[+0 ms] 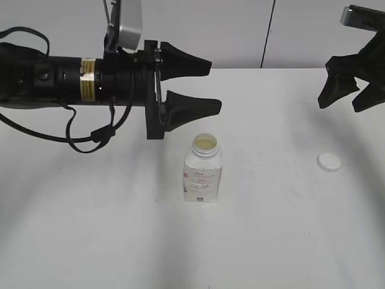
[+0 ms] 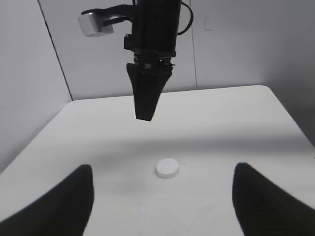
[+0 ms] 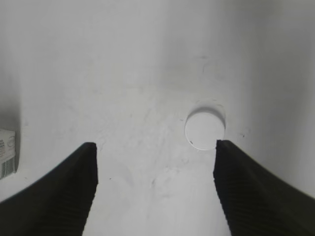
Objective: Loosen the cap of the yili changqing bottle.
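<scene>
The yili changqing bottle point(image 1: 202, 175) stands upright in the middle of the white table with its neck open and pale liquid inside; its edge shows at the left of the right wrist view point(image 3: 7, 158). The white cap point(image 1: 329, 161) lies flat on the table to the bottle's right, also in the left wrist view point(image 2: 167, 168) and the right wrist view point(image 3: 204, 129). My left gripper point(image 1: 213, 88) is open and empty, held above and just left of the bottle. My right gripper point(image 1: 344, 99) is open and empty, raised above the cap at the far right.
The white table point(image 1: 271, 229) stands against a pale wall with a dark vertical seam point(image 1: 267, 36). A black cable point(image 1: 78, 141) hangs under the left arm. The right arm point(image 2: 150, 64) hangs in front of the left wrist camera.
</scene>
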